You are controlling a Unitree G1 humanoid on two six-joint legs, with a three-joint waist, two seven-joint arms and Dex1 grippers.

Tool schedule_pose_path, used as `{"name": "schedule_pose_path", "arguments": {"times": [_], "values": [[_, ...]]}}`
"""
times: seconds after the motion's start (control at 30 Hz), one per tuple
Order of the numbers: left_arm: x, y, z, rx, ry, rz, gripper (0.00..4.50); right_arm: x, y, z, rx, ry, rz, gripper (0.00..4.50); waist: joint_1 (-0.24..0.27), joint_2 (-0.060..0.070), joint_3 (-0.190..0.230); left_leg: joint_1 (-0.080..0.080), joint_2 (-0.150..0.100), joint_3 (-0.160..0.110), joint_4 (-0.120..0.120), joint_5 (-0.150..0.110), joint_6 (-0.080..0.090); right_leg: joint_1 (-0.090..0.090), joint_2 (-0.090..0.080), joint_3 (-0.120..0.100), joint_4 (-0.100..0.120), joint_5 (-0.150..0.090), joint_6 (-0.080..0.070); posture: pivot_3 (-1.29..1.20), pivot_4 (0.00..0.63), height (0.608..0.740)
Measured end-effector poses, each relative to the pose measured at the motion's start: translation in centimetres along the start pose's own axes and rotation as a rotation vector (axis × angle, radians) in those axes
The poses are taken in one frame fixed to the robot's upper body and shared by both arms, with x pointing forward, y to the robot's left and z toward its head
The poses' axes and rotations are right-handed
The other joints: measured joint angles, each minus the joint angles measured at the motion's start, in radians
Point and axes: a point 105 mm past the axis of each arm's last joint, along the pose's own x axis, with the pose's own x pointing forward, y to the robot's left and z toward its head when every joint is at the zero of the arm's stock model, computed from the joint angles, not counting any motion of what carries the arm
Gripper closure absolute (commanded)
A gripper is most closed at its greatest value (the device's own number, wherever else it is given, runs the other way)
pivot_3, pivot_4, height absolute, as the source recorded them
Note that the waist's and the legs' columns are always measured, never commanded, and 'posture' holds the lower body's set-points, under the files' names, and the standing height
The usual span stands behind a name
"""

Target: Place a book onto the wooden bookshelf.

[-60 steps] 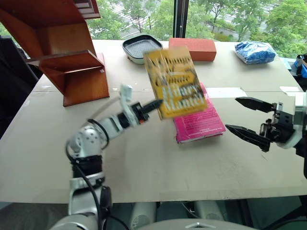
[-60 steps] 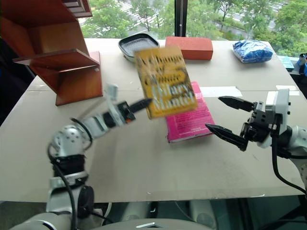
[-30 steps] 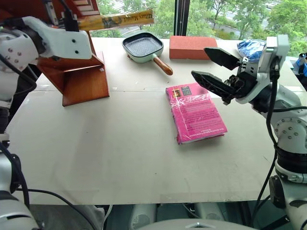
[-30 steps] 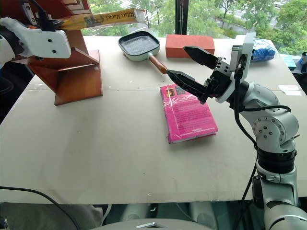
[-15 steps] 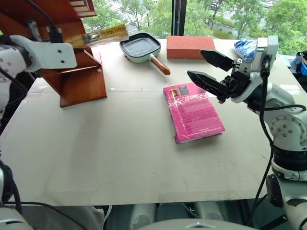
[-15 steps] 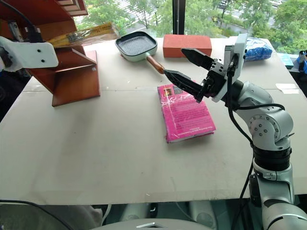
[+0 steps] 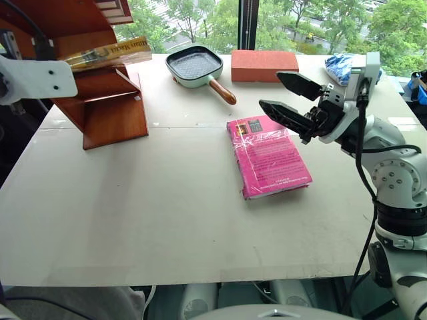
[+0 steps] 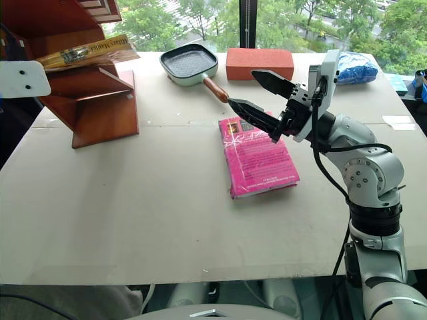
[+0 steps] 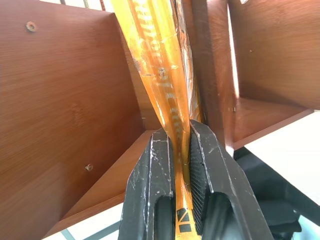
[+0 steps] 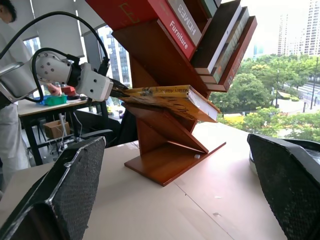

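Left claw [image 9: 179, 150]: pressed together on the spine edge of the book [image 8: 87, 52], pinching it between two black fingers [image 9: 152, 170]. Book: yellow-orange, glossy wrap, held nearly flat and tilted, lying across a slanted board of the bookshelf [image 8: 87, 93]; free end projecting past the shelf toward the window; exact contact with the board beneath hard to tell. In the right wrist view, book [image 10: 165, 97] seen edge-on, pages toward the camera, resting over the angled boards of the bookshelf [image 10: 170, 145], left claw [image 10: 116, 90] at its far end.

Bookshelf: reddish-brown, varnished, slanted boards on a boxy base, standing at the far left of the surface [image 7: 167, 220]. Further books with red and dark spines [image 10: 200, 25] stacked on its upper tilted boards.

Right claw [image 8: 257, 93]: spread wide, fingers apart and gripping nothing, raised above the surface and pointing toward the left, hovering over the far end of the pink book [image 8: 257, 157].

Pink book: flat on the surface near the middle, glossy wrap, well apart from the bookshelf.

Pan [image 7: 195, 65]: square, pale green with dark inside, wooden handle [image 7: 223, 91] angled toward the pink book, at the far side of the surface.

Red block [image 7: 264, 65]: just beside the pan, to its right.

Blue bag [image 8: 355, 67]: at the far right, partly behind the right arm.

Beyond the surface: window with green trees.
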Motion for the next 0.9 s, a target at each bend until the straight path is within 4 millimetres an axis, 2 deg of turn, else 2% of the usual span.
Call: {"name": "schedule_pose_path", "arguments": {"times": [0.03,0.1,0.17,0.23,0.27,0.47,0.6,0.67,0.73,0.8,0.87,0.9], "values": [[0.0,0.0,0.0,-0.002,0.0,-0.002,3.32,0.0,0.0,0.0,0.0,0.0,0.001,0.0,0.0,0.0,0.0,0.0,0.0,0.0,0.0,0.0,0.0,0.0,0.0,0.0,0.0,0.0,0.0,0.0,0.15,0.74],[0.0,-0.1,-0.1,-0.003,0.007,-0.008,2.15,0.0,0.0,0.0,0.0,-0.001,0.001,0.0,0.0,0.0,0.0,0.0,0.0,0.0,0.0,0.0,0.0,0.0,0.0,0.0,0.0,0.0,0.0,0.0,0.15,0.74],[0.0,0.0,-0.3,-0.009,0.017,-0.002,1.19,0.0,0.0,0.0,0.0,-0.002,0.0,0.0,0.001,0.0,0.0,0.0,0.0,0.0,0.0,0.0,0.0,0.0,0.0,0.0,0.0,0.0,0.0,0.0,0.15,0.74],[-0.1,0.1,-0.5,-0.04,0.03,0.006,0.33,0.0,0.0,0.0,0.001,-0.004,0.0,0.0,0.002,0.0,0.0,0.0,0.0,0.0,0.0,0.0,0.0,0.0,0.0,0.0,0.0,0.0,0.0,0.0,0.15,0.74],[0.0,0.1,-0.5,-0.057,0.031,0.006,0.07,-0.1,0.0,0.0,0.002,-0.004,-0.001,0.0,0.002,0.0,0.0,0.0,0.0,0.0,0.0,0.0,0.0,0.0,0.0,0.0,0.0,0.0,0.0,0.0,0.15,0.74],[-0.6,0.7,0.1,-0.131,0.006,0.023,0.07,-0.3,0.0,-0.3,0.012,-0.001,-0.004,0.0,0.002,0.0,0.0,0.0,0.0,0.0,0.0,0.0,0.0,0.0,0.0,0.0,0.0,0.0,0.0,0.0,0.15,0.74],[-1.9,2.2,1.7,-0.314,-0.123,0.07,0.07,-0.3,-0.1,-0.3,0.017,-0.004,0.004,0.0,0.002,0.0,0.0,0.0,0.0,0.0,0.0,0.0,0.0,0.0,0.0,0.0,0.001,0.0,0.0,0.0,0.15,0.74],[-2.5,2.3,3.3,-0.432,-0.24,0.053,0.07,-0.3,-0.2,-0.4,0.024,-0.005,0.005,0.0,0.002,0.0,0.0,0.0,0.0,0.0,0.001,0.0,0.0,0.0,0.0,0.0,0.001,0.0,0.0,0.0,0.15,0.74],[-3.2,2.3,6.7,-0.621,-0.472,0.003,0.07,-0.3,-0.4,-0.6,0.035,-0.005,0.006,0.0,0.005,0.0,0.0,0.001,0.0,-0.001,0.002,0.0,0.0,0.001,0.0,0.0,0.002,0.0,0.0,0.0,0.15,0.74],[-3.7,1.6,9.0,-0.701,-0.604,-0.062,0.07,-0.2,-0.4,-0.6,0.032,-0.007,0.011,0.0,0.004,0.0,0.0,0.0,0.0,-0.001,0.003,0.0,0.0,0.001,0.0,0.0,0.002,0.0,0.0,0.0,0.15,0.74],[-4.2,-0.2,11.3,-0.808,-0.73,-0.171,0.07,-0.4,-0.6,-0.7,0.02,0.0,0.008,0.0,0.002,0.001,-0.001,0.001,0.0,0.0,0.003,0.0,0.0,0.001,-0.001,0.001,0.002,0.0,0.0,0.0,0.15,0.74],[-4.2,-1.8,12.9,-0.87,-0.788,-0.241,0.07,-0.7,-0.7,-1.0,0.012,0.014,0.002,0.0,0.001,0.001,-0.001,0.002,0.0,0.0,0.002,0.0,0.0,0.002,-0.001,0.002,0.002,0.0,0.0,0.0,0.15,0.74]]}}
